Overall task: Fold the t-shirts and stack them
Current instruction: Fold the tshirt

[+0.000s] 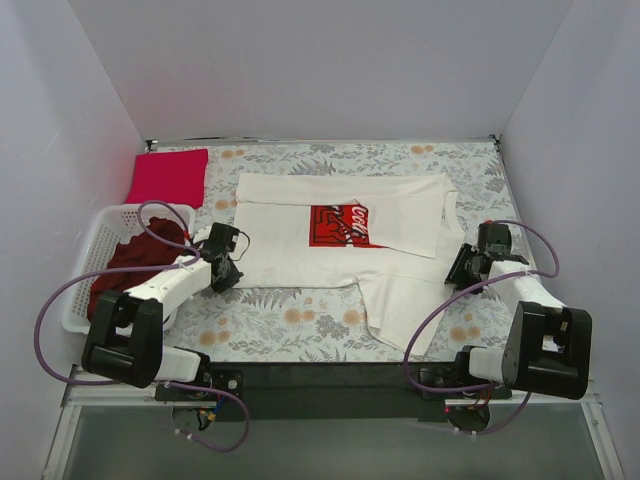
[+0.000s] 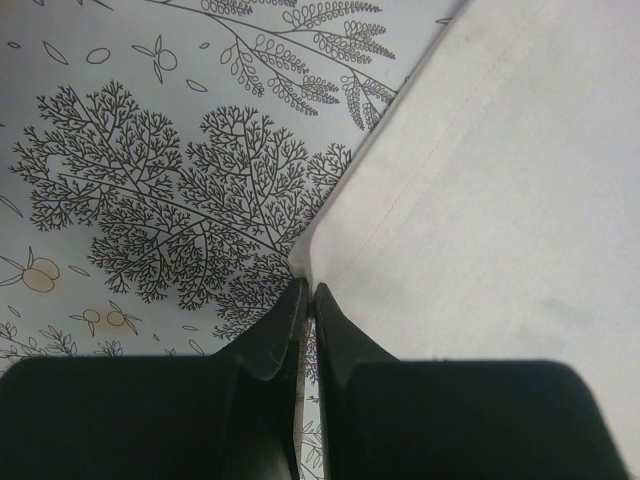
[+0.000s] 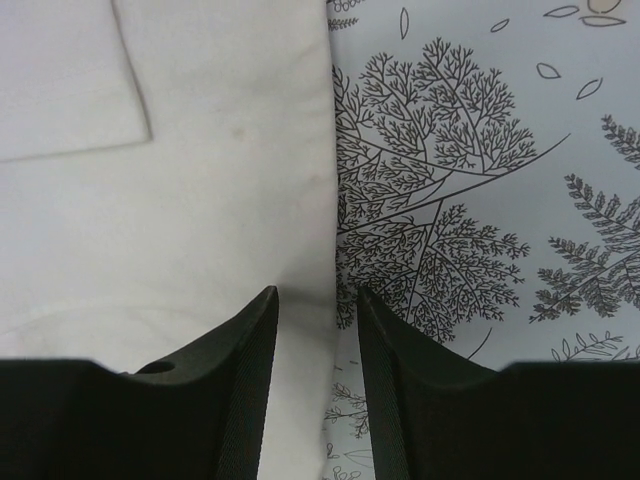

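Observation:
The cream-white t-shirt (image 1: 400, 215) with a red chest print (image 1: 335, 225) lies spread across the middle of the table, one part reaching toward the near edge. My left gripper (image 1: 228, 268) sits at its left edge, and in the left wrist view that gripper (image 2: 308, 292) is shut on the corner of the cream cloth (image 2: 500, 180). My right gripper (image 1: 458, 268) is at the shirt's right edge. In the right wrist view it (image 3: 316, 295) stands open, its jaws on either side of the cloth's border (image 3: 180, 200). A crimson-pink t-shirt (image 1: 168, 176) lies folded at the back left. A dark maroon t-shirt (image 1: 130, 262) fills the basket.
A white lattice basket (image 1: 85, 260) stands at the left edge beside the left arm. The floral table cloth (image 1: 300, 315) covers the table. White walls close in the back and both sides. Purple cables loop beside each arm.

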Robot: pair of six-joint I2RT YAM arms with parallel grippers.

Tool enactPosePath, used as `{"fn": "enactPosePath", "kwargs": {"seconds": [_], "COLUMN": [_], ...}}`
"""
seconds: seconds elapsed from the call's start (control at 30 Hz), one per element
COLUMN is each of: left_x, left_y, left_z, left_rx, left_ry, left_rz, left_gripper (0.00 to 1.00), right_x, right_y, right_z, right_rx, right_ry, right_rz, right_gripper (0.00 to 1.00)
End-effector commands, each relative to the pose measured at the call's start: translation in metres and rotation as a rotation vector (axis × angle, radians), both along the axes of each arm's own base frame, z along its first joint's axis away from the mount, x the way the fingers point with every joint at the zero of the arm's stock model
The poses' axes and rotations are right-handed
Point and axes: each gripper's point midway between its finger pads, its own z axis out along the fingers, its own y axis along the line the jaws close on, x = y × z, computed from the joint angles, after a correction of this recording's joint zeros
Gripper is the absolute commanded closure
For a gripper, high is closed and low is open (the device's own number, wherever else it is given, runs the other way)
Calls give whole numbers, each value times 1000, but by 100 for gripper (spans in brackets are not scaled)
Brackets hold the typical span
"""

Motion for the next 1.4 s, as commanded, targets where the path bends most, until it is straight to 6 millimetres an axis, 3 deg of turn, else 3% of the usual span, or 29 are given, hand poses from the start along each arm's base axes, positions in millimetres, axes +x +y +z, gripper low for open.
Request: {"fn": "enactPosePath", "kwargs": {"seconds": [0.0, 0.37, 0.57, 0.67, 0.7, 0.8, 0.9, 1.07, 1.23, 1.37], "left_x": [-2, -2, -1, -1, -2, -5, -5, 17, 41, 63], "left_y": [5, 4, 5, 3, 3, 2, -3, -11, -2, -2], "left_z": [1, 3, 6, 6, 6, 9, 14, 37, 51, 67], "left_rx": [25, 21, 21, 10, 9, -6, -41, -86, -79, -90], "left_ry": [12, 6, -7, -8, -6, -10, -25, -73, -86, -122], "left_rz": [3, 3, 8, 5, 5, 10, 10, 5, 23, 22], "left_gripper": [100, 100, 100, 100, 100, 100, 100, 100, 100, 100], "right_x": [2, -6, -12, -16, -17, -19, -16, -1, 24, 39], "right_y": [7, 15, 12, 6, 4, 0, 0, 1, -5, -6], "right_z": [-4, -2, -6, -7, -6, -2, 9, 31, 57, 66], "right_rx": [59, 111, 94, 69, 63, 54, 63, 97, 114, 140], "right_ry": [-7, -2, 15, 17, 17, 6, -19, -57, -100, -94], "right_rz": [-2, -11, -19, -32, -33, -38, -30, -24, -10, 5], "right_gripper": [57, 58, 65, 76, 86, 99, 99, 99, 99, 99]}}
